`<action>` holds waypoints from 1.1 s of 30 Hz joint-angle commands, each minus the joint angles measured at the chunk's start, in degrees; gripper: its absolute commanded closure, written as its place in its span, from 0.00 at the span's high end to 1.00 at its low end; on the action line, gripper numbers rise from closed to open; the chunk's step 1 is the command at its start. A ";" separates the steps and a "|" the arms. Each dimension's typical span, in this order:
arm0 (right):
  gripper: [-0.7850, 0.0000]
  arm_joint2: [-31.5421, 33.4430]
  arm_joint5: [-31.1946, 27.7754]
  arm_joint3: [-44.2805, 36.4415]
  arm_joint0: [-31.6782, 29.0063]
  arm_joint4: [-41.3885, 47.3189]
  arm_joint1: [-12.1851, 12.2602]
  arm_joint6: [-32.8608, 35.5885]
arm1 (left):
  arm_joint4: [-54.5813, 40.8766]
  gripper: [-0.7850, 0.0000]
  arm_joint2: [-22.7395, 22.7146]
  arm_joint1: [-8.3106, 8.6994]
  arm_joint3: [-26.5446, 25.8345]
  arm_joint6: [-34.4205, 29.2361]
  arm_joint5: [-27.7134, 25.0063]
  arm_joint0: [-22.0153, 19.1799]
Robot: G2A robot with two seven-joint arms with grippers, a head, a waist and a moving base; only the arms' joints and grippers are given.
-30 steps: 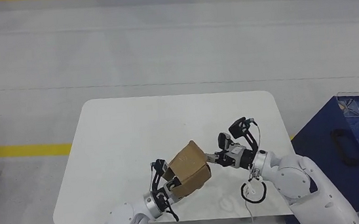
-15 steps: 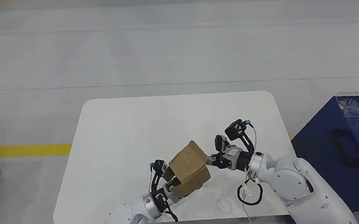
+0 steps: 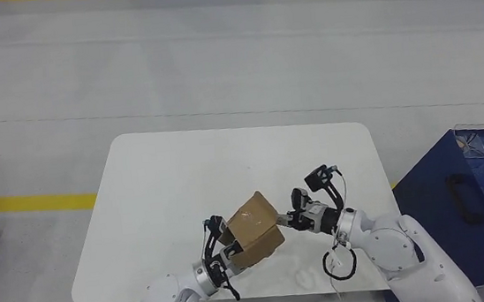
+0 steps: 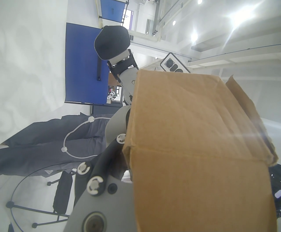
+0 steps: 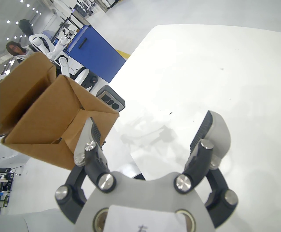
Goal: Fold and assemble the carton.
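Note:
A brown cardboard carton is held tilted above the near middle of the white table. My left gripper is shut on its near-left side; in the left wrist view the carton fills much of the right side. My right gripper stands open at the carton's right side. In the right wrist view one finger rests against the carton at a folded corner flap, while the other finger hangs free over the table.
A blue cabinet stands off the table's right edge, with a clear stand on top. The far half of the table is bare. The carton hangs close to the table's near edge.
My right gripper has shifted slightly nearer and lower along the carton's right side, still open. The carton and left gripper have barely moved.

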 commanded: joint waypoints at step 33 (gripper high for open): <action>1.00 11.86 -1.43 1.56 -4.15 17.05 -0.48 -22.31 | -41.60 0.00 2.04 -5.19 -25.19 75.51 35.13 3.39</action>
